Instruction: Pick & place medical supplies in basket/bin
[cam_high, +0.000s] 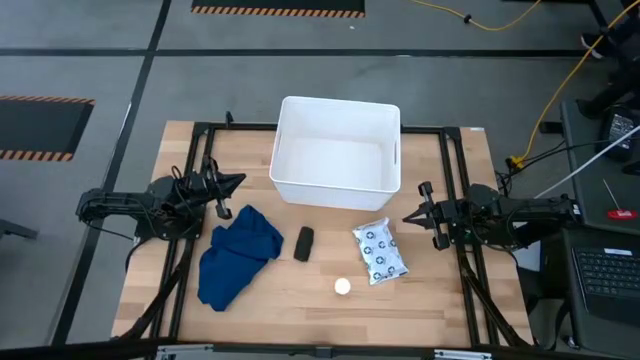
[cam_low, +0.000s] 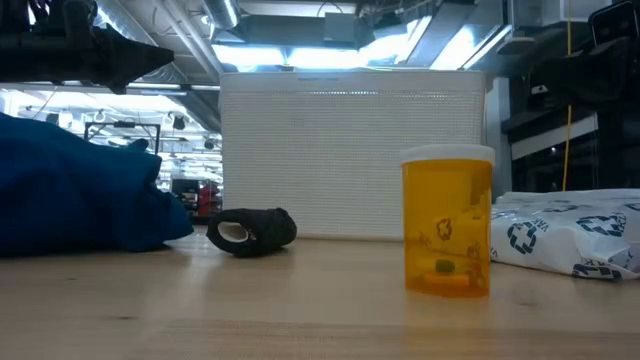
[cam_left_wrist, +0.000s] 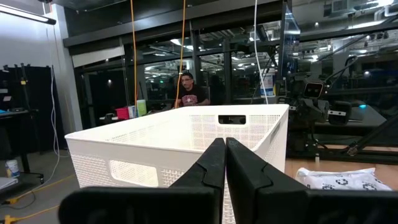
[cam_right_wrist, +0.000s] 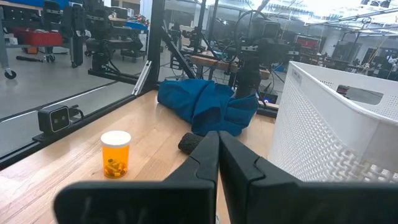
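On the wooden table (cam_high: 300, 300), supplies lie outside the tub (cam_high: 335, 155); both grippers' fingers pressed together, empty; the upright pill bottle (cam_low: 447, 221) could topple if nudged.

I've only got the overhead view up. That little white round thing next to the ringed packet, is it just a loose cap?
Observer: No. In the low view it is an upright amber pill bottle. The white cap is its lid, and something small sits at the bottom of the bottle.
Operator: And the small black thing, what is it like from the side?
Observer: The black oblong lies low and rounded, with a pale oval patch at one end.
Operator: Are the grippers open?
Observer: No. Each wrist view shows its own fingers meeting at the tips: the left gripper and the right gripper are both shut and hold nothing.
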